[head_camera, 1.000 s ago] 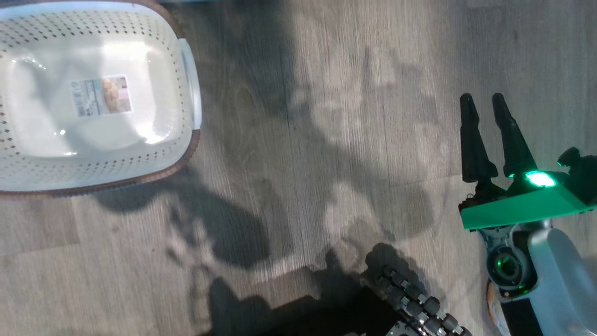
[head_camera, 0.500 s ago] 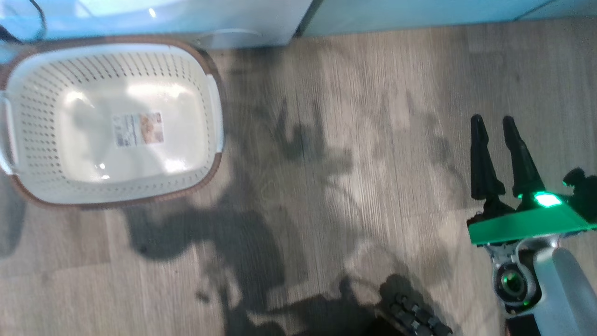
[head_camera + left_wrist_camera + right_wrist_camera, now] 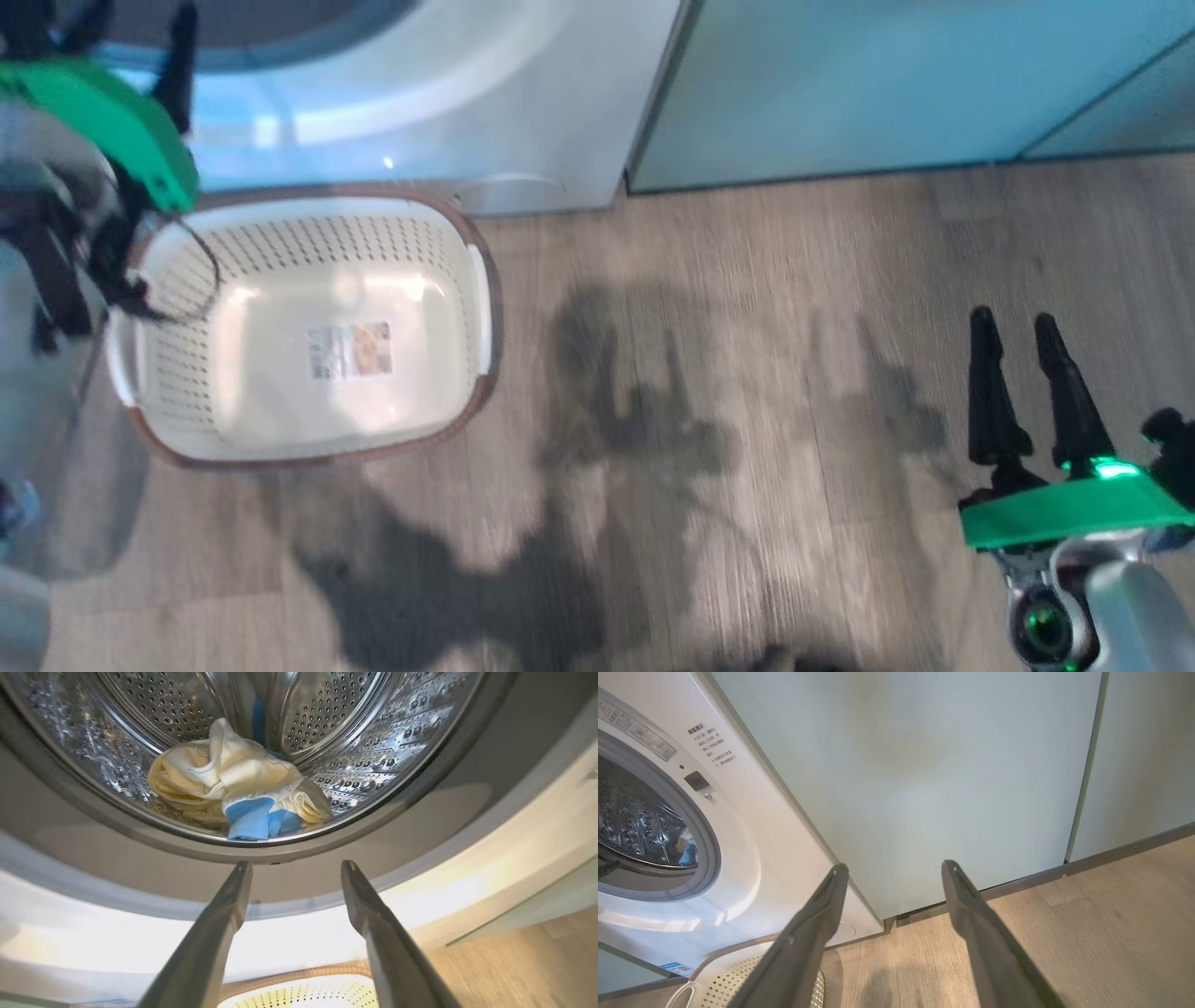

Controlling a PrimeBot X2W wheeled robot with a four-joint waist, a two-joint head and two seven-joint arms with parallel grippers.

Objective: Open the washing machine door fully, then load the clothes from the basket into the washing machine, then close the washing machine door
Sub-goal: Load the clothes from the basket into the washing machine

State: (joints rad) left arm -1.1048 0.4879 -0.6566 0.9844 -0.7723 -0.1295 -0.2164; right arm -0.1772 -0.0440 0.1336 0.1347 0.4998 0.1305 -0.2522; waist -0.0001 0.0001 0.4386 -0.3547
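The left gripper hangs before the round opening of the washing machine, its jaws spread wide with nothing between them. Inside the steel drum the clothes lie in a heap, cream and yellow with blue trim. The basket stands on the wooden floor just in front of the machine, its floor showing a label. Further right are the pale green cabinets. The right gripper hovers over the floor, jaws wide apart and empty.
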